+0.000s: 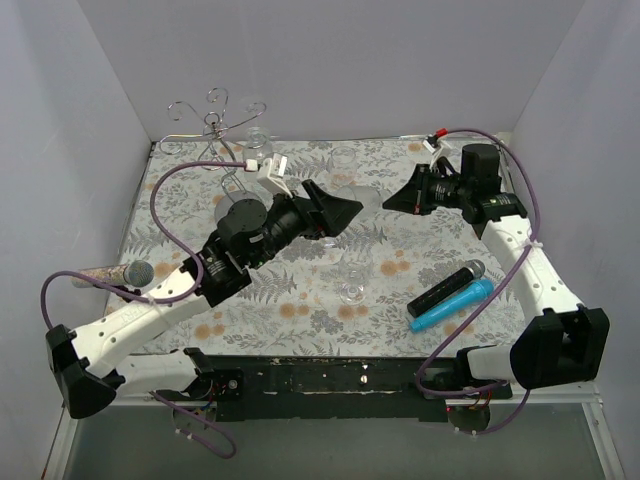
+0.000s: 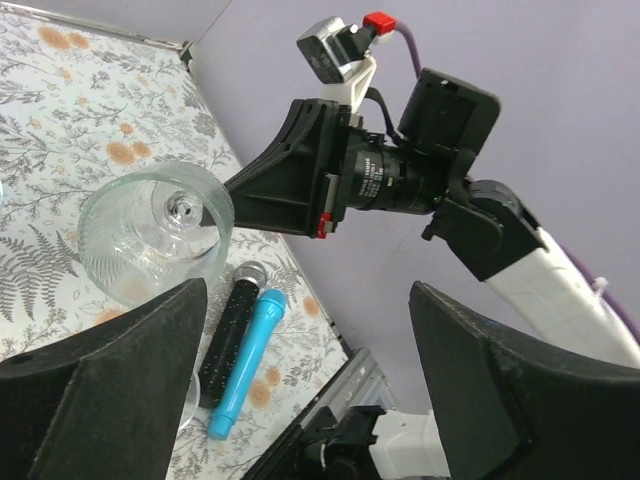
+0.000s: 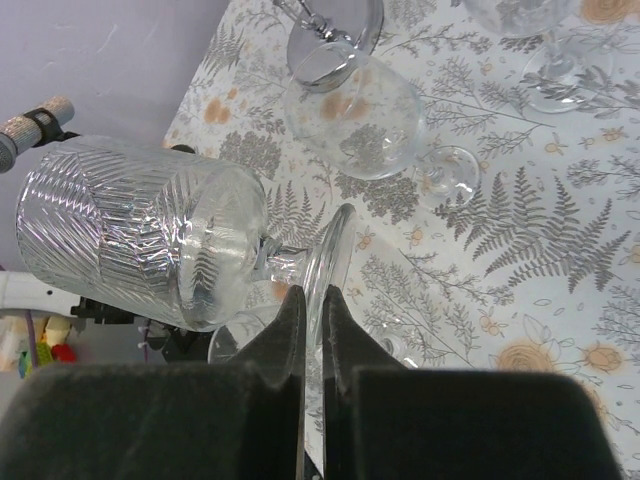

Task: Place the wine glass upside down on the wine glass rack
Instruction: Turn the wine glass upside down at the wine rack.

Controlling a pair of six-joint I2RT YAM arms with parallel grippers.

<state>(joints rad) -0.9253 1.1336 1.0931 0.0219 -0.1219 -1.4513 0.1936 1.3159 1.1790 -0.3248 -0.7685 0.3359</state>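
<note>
At the eleven o'clock corner of the tabletop (image 1: pixel 300 305) the wine glass rack (image 1: pixel 215 125) stands nearest the left gripper (image 2: pixel 308 300), its jaws spread and empty, while toward three o'clock the wine glass (image 3: pixel 150 240) hangs on its side, bowl aimed at nine, foot pinched in the clenched jaws of the right gripper (image 3: pixel 313 300).

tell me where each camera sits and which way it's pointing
Top external: above and behind the arm bases, looking down on the floral table; both arms show whole, left claw facing right claw.
Left wrist: on the left arm, looking across at the right arm; its own open fingers frame the bottom.
Right wrist: on the right arm, looking along its shut fingers, which pinch the foot of the wine glass.
Shared: left wrist and top both show the blue microphone.
</note>
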